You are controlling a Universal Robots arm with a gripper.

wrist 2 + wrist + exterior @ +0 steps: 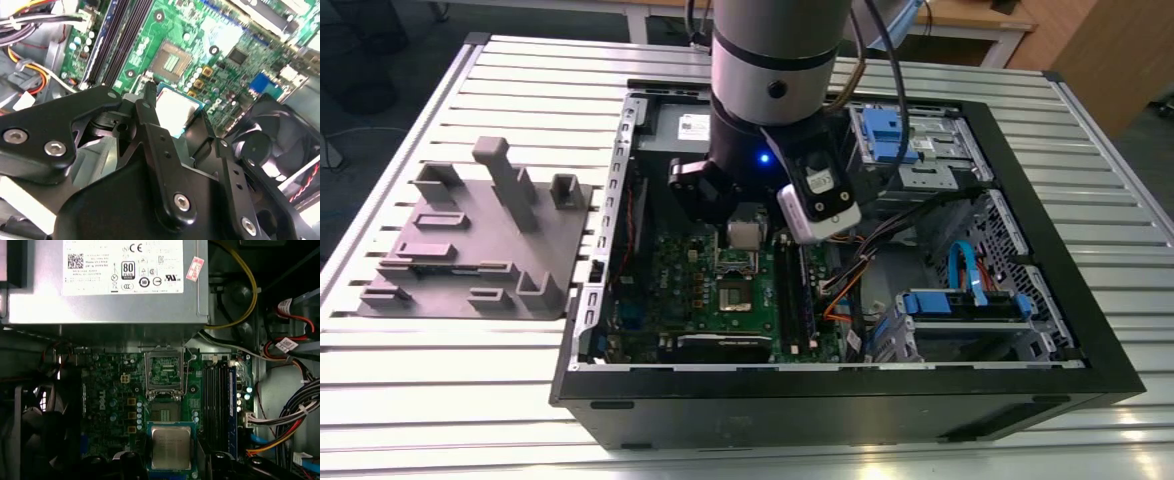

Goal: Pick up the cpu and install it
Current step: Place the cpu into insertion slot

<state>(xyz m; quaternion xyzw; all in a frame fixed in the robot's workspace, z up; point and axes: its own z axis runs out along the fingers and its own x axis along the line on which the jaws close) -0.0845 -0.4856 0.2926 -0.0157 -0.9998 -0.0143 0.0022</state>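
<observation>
The gripper (744, 238) is seen inside the open computer case (854, 400), and its jaws are clenched on the cpu (171, 449). In the second wrist view the cpu (176, 111) is held flat between the 2 black fingers (150, 117), its bright silver top and darker blue-green rim being visible. The chip is carried above the green motherboard (110, 390) and is not seated.

Just beyond the jaws, the empty socket (162, 414) is seen with its metal retaining frame (165, 371) swung open; in the second wrist view the socket (172, 59) lies apart from the held chip. The dark memory slots (217, 400) run along 1 side of the jaws, and a black fan (265, 145) is found at the other. Farther past the socket, a large grey metal box with a white label (100, 300) is mounted. Well away from the jaws, outside the case, a grey plastic fixture (480, 240) rests on the slatted table (454, 400).
</observation>
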